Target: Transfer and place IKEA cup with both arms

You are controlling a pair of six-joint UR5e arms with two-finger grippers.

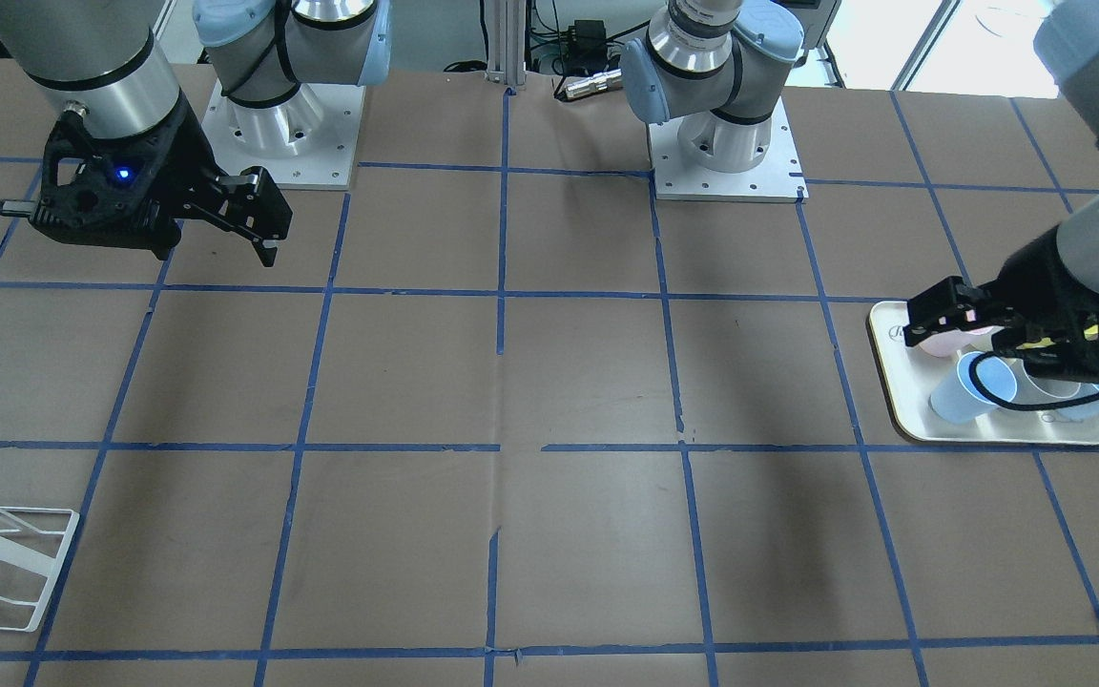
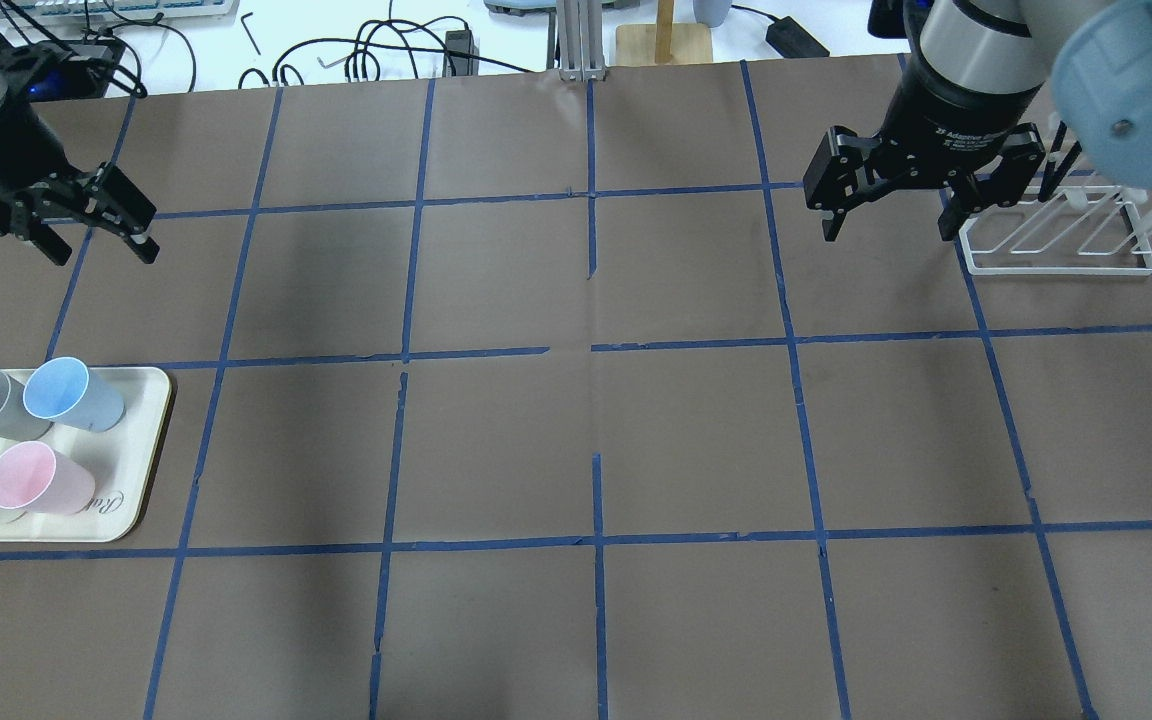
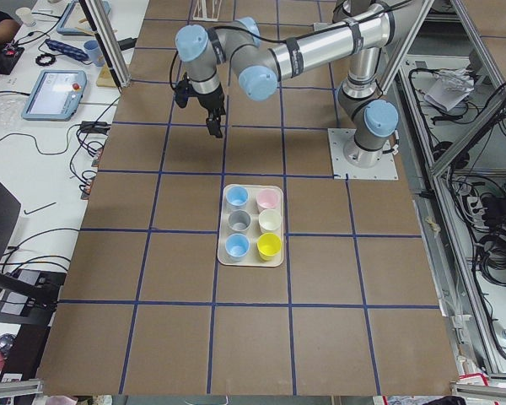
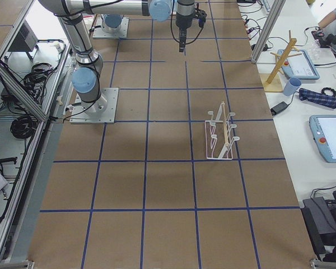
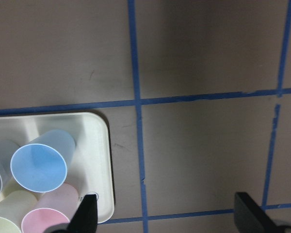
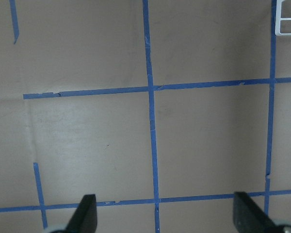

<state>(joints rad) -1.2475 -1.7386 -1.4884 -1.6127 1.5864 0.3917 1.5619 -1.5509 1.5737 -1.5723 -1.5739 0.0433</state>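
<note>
Pale-blue plastic, matte and thin-walled, is how I read the IKEA cup point(image 5: 39, 167). I take it to be the tumbler standing mouth-up in the corner of the cream tray point(image 5: 105, 160), though I cannot tell for sure that it is the one meant. A second blue cup point(image 3: 237, 245) stands at the tray's other end, with the grey cup point(image 3: 239, 221) between the two. The left gripper point(image 5: 165, 214) hangs above the table with its fingers spread and nothing in them. The cup lies outside that span, beyond the finger at the lower left of the wrist view, not between the two. I expect the cup to be very light and stiff enough to pinch, and not fragile. It is smooth and tapered, though, so a squeeze low on the wall could let it squirt out. With the grey cup on one side and the pink cup point(image 5: 43, 219) on another, both close against it, a span across the whole body looks cramped. I would put one finger inside the mouth and one outside, on the wall that faces the tray's free corner, leaving bare wall for the other arm to take. The right gripper point(image 2: 886, 222) is well apart, also spread and empty. A white wire rack point(image 2: 1056, 262) shows just beside its outer finger.
</note>
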